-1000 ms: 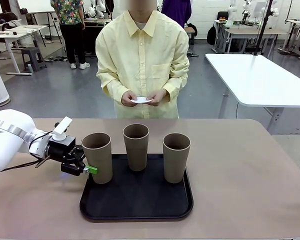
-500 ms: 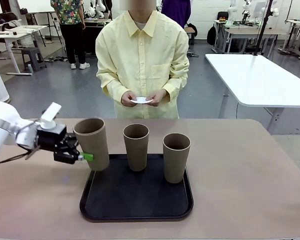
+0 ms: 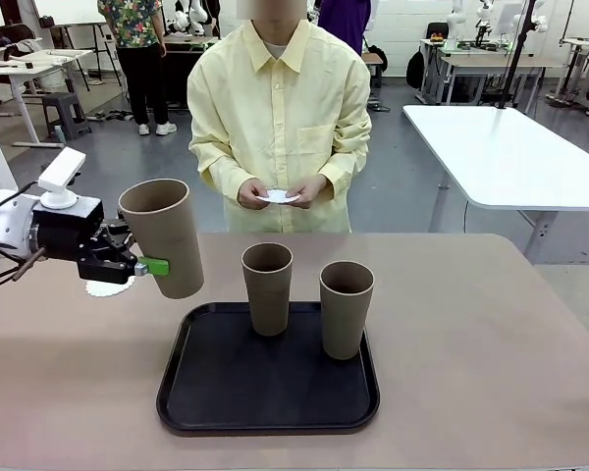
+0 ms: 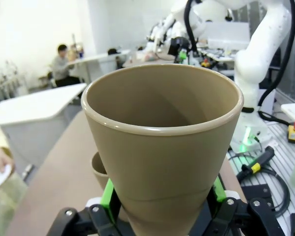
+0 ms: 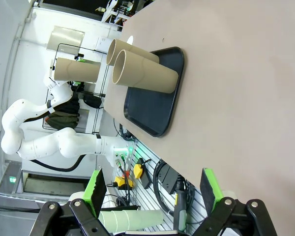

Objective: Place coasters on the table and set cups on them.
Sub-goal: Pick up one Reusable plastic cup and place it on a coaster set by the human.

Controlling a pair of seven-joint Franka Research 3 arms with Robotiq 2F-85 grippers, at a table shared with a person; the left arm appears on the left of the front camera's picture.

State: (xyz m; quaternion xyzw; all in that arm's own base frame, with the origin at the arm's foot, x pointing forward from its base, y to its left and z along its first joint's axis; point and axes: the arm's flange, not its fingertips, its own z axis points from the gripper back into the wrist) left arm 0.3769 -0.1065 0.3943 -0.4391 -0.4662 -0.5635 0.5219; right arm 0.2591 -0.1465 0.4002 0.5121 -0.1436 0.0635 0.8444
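The left gripper (image 3: 149, 266) has its jaws clamped on the lower part of a brown cup (image 3: 162, 234), one green pad pressed against each side. The cup hangs clear of the table (image 3: 491, 334), tilted so its rim leans towards the table's left edge. It is over the far left part of the top, just left of the black tray (image 3: 265, 397).

Below the gripper a white coaster (image 3: 108, 287) lies flat on the table near the left edge, partly hidden by the gripper body. The held cup's base is near it but not on it.

Two more cups stand upright on the far half of the tray, one near the tray's far edge (image 3: 267, 287), the other to its right (image 3: 346, 307), close together but apart.

The right gripper (image 5: 152, 191) has its jaws wide apart with nothing between them. It is off beyond the table's edge, looking across the top towards the tray.

A person (image 3: 280, 108) stands at the far edge, holding white coasters (image 3: 277, 196) in both hands. How many, I cannot tell.
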